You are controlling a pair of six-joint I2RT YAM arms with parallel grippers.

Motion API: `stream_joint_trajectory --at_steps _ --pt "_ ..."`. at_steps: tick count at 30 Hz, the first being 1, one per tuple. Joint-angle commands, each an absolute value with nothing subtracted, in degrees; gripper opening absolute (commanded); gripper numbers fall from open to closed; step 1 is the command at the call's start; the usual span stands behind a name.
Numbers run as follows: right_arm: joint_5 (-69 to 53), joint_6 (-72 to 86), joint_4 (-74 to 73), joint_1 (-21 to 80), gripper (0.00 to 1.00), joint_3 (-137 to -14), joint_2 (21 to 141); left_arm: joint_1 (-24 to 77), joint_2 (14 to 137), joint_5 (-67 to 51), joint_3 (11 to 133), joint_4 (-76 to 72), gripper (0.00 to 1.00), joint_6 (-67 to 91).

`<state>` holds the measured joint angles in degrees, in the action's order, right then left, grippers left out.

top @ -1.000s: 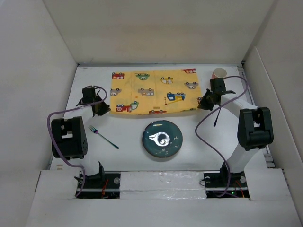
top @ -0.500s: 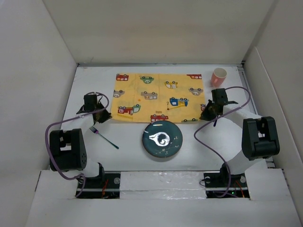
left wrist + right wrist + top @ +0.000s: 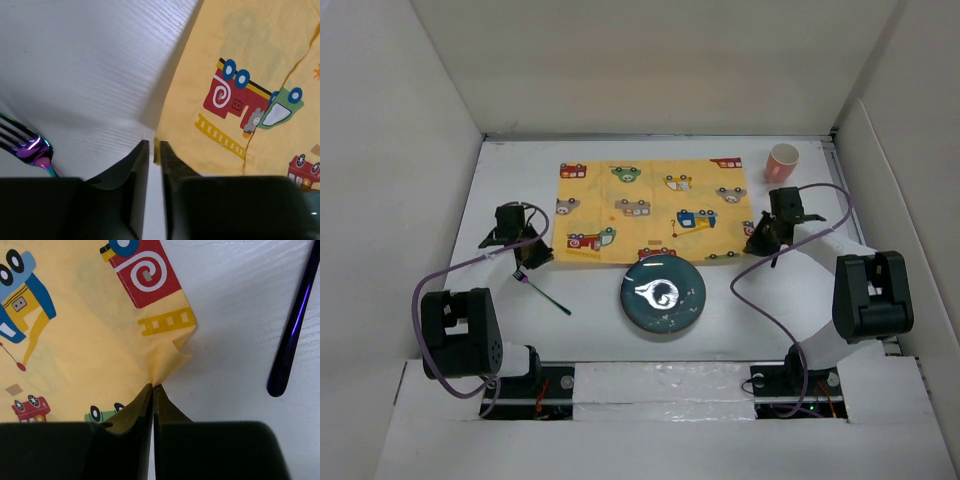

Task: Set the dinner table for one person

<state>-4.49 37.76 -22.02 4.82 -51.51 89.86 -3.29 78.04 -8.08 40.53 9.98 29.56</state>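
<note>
The yellow car-print mat point(image 3: 650, 205) lies on the white dinner table point(image 3: 740, 310). My left gripper point(image 3: 534, 256) is at the mat's near left corner point(image 3: 157, 150); its jaws stand a narrow slit apart with the corner's edge between the tips. My right gripper point(image 3: 756, 244) is shut on the mat's near right corner point(image 3: 167, 360), which is puckered at the fingertips. A dark teal plate point(image 3: 663, 293) sits just in front of the mat, touching or overlapping its near edge. A purple fork point(image 3: 545, 291) lies by the left gripper and also shows in the left wrist view point(image 3: 27, 147).
A pink cup point(image 3: 782, 160) stands at the back right, beyond the mat's corner. A dark purple utensil handle point(image 3: 294, 325) lies on the table right of the right gripper. White panel walls enclose the table.
Both grippers have pulled the mat toward the near edge; its near edge now reaches the plate. The arms have drawn back with it.
</note>
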Motion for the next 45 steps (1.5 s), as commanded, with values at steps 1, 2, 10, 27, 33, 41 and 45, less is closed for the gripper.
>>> stream_joint_trajectory --at_steps 1,2,10,27,33,41,45 --pt "-3.51 36.74 -23.72 4.39 0.11 -52.29 86.40 -3.25 76.64 -5.45 42.80 12.92 0.16 27.60" --pt "-3.52 36.48 -24.25 4.39 0.20 -52.21 85.87 -3.25 76.55 -5.01 43.32 13.35 0.21 27.34" --pt "-4.11 35.42 -29.18 6.50 0.39 -52.12 74.12 -2.38 71.29 -7.64 50.36 16.43 0.30 26.02" --pt "-29.78 35.33 -10.65 21.62 0.59 -34.90 79.43 18.02 70.84 -9.84 56.53 11.62 0.31 24.52" --pt "-30.15 36.91 -5.19 22.15 0.47 -34.54 86.91 18.02 70.05 -10.02 54.93 10.98 0.31 25.14" --pt "-31.90 37.72 -4.03 22.15 0.00 -35.59 88.60 18.02 69.87 -5.81 57.91 13.18 0.32 24.26" --pt "-32.95 33.05 -17.88 20.58 0.00 -40.84 77.82 18.02 71.10 -1.42 62.12 15.73 0.32 22.42"
